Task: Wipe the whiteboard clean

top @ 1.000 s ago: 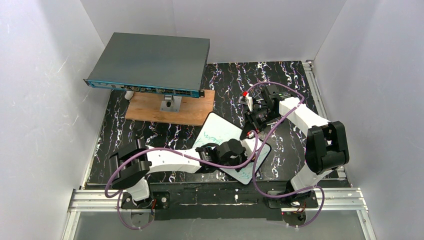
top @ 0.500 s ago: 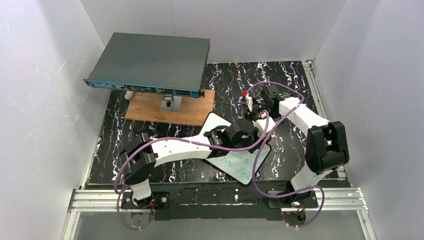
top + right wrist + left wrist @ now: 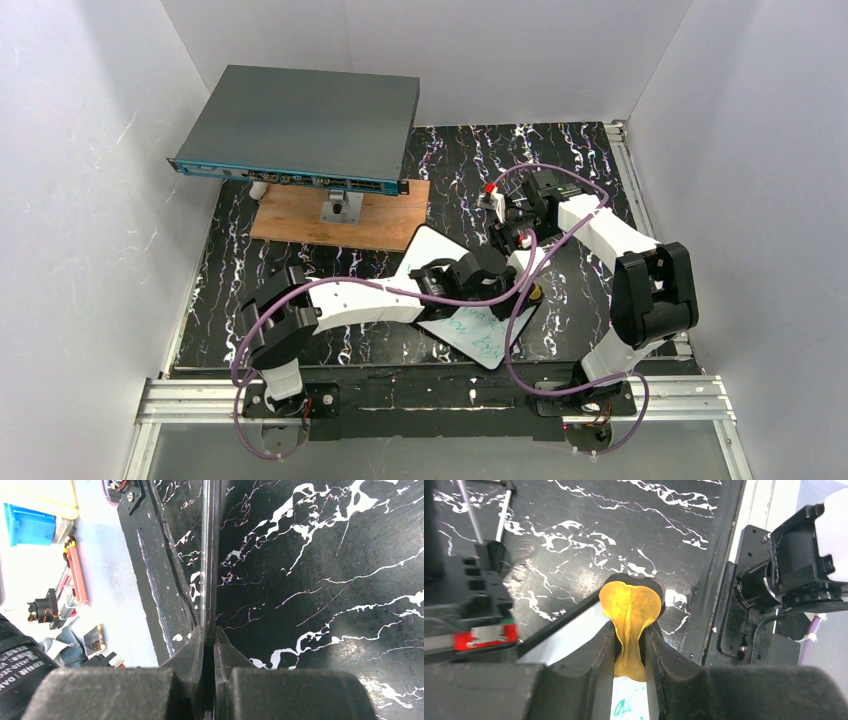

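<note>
The whiteboard (image 3: 432,248) lies slanted on the black marbled table, with green writing on its near end (image 3: 478,335). My left gripper (image 3: 528,291) reaches across it to its right edge and is shut on a yellow eraser pad (image 3: 630,600). In the left wrist view the gripper (image 3: 630,630) presses the pad at the board's edge, and green strokes on the whiteboard (image 3: 630,702) show between the fingers. My right gripper (image 3: 503,243) is shut on the board's far right edge. In the right wrist view the gripper (image 3: 209,632) pinches the whiteboard (image 3: 206,555), seen edge-on.
A large grey flat box with a blue front edge (image 3: 300,125) stands at the back left, over a brown wooden plank (image 3: 340,218). White walls close in the table on three sides. A metal rail (image 3: 625,165) runs along the right edge.
My left gripper has swept with the yellow pad from the board's near middle to its right edge. The green writing on the near end has stayed in view. The right gripper has held still.
</note>
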